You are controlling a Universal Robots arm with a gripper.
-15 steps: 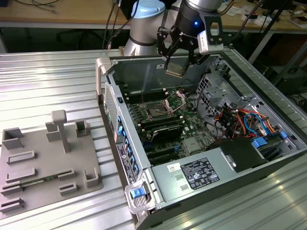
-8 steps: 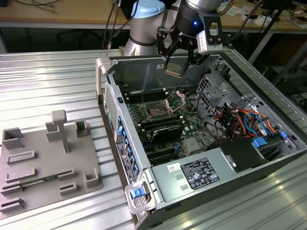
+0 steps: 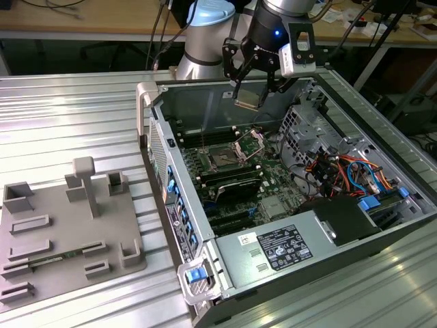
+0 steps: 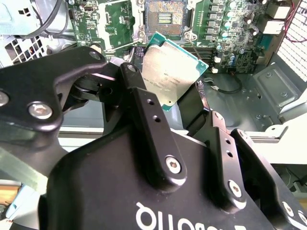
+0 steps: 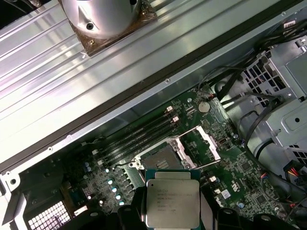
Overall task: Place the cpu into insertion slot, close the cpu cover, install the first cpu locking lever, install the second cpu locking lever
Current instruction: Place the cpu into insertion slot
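Note:
My gripper (image 3: 250, 100) hangs over the open computer case, shut on the cpu (image 3: 247, 103), a small square chip with a silver top. In the second wrist view the cpu (image 4: 170, 76) sits tilted between the black fingers (image 4: 144, 108). The insertion slot (image 3: 222, 158) lies on the motherboard below the chip and toward the exterior view's left, with its dark middle bare. The cpu cover (image 3: 250, 143) stands open, hinged up beside the slot. In the first wrist view the cpu (image 5: 171, 203) hovers a little short of the insertion slot (image 5: 160, 158) and the raised cover (image 5: 197, 146).
A grey power supply box (image 3: 287, 246) fills the near end of the case. A drive cage with coloured cables (image 3: 341, 171) is at the exterior view's right. Black memory slots (image 3: 232, 183) run beside the socket. A grey fixture plate (image 3: 68, 232) lies on the ribbed table outside.

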